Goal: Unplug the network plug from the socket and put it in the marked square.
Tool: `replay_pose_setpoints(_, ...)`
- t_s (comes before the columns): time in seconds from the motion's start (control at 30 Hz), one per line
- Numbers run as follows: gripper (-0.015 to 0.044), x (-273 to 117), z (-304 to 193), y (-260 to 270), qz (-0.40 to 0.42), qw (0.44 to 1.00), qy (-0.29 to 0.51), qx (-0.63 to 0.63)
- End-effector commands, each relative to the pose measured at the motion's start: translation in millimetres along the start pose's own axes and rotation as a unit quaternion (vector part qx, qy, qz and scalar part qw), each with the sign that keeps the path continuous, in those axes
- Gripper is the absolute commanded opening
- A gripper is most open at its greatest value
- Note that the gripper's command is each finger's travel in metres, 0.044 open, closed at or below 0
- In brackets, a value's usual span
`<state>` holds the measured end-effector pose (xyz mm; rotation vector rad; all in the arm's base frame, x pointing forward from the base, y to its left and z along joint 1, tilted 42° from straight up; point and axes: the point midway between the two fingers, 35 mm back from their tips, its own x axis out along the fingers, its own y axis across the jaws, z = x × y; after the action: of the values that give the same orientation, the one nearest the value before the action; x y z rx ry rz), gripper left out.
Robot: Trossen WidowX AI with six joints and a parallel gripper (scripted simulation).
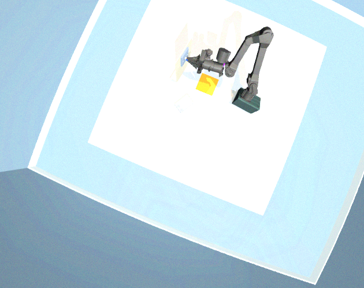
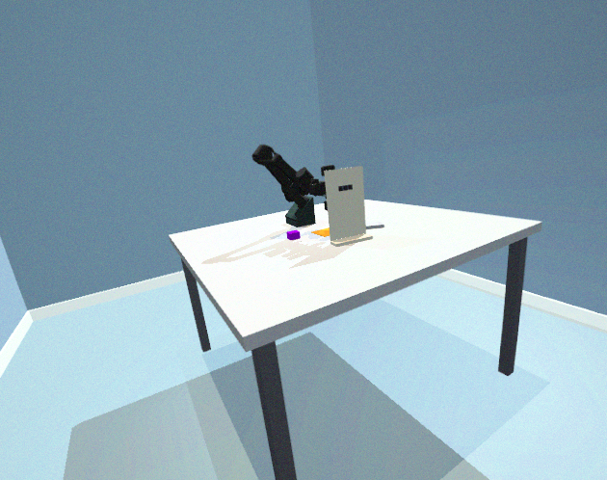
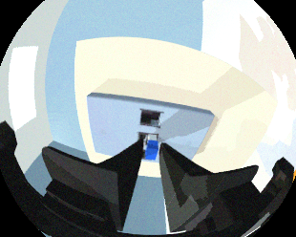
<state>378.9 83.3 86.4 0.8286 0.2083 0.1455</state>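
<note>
The blue plug (image 1: 186, 59) (image 3: 152, 150) sits in the middle socket of the light blue block (image 1: 184, 55) (image 3: 115, 124) on the upright cream panel (image 1: 179, 46) (image 2: 346, 214) (image 3: 129, 59). My gripper (image 1: 188, 58) (image 3: 152, 142) is at the plug, its narrowed fingertips on either side of it. A thin gap seems to show at each side in the wrist view, so I see it as open, not clamped. The thin tab cannot be made out clearly. The orange marked square (image 1: 207, 84) (image 2: 321, 232) lies on the table below the forearm. The panel hides the plug and fingertips in the exterior view.
A purple block (image 2: 293, 234) stands on the table (image 2: 397, 248) beside the square, mostly hidden under the arm from above. A thin grey bar (image 2: 376, 226) lies behind the panel in the exterior view. An empty socket (image 3: 150, 118) is next to the plug.
</note>
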Motion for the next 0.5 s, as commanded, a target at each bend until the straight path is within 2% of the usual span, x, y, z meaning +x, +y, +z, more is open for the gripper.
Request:
replay_pose_setpoints(0.0,0.0049,1.6,1.3,1.3,0.002,1.0,-0.002,-0.002)
replay_pose_setpoints(0.23,0.0003,1.6,1.3,1.3,0.002,1.0,-0.002,-0.002)
replay_pose_setpoints(0.47,0.0,0.3,0.8,1.3,0.002,1.0,-0.002,-0.002)
